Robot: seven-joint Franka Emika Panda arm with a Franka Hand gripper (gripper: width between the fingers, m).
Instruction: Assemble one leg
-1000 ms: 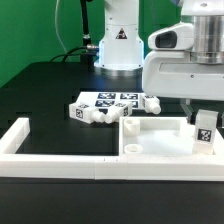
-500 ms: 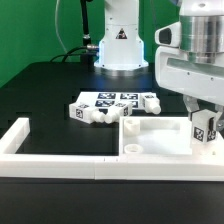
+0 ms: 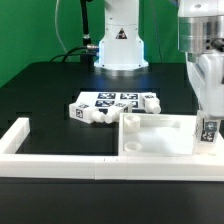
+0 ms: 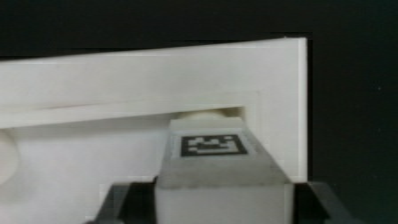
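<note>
My gripper (image 3: 208, 112) is shut on a leg (image 3: 208, 130), a stubby white peg with a black-and-white tag. It holds the leg upright at the corner of the large white panel (image 3: 155, 137) on the exterior view's right. In the wrist view the leg (image 4: 217, 150) sits between the dark fingers (image 4: 135, 203), its far end against the panel's corner recess (image 4: 107, 100). Whether it touches the panel I cannot tell. Other legs (image 3: 88, 112) lie in a cluster behind the panel.
The marker board (image 3: 112, 99) lies by the loose legs, in front of the robot base (image 3: 120, 45). A long white border rail (image 3: 60, 160) runs along the front, with a short side piece (image 3: 15, 133) at the exterior view's left.
The gripper has stayed in place with the leg. The wrist has turned, so the arm now looks narrower. The leg is still at the panel's corner.
</note>
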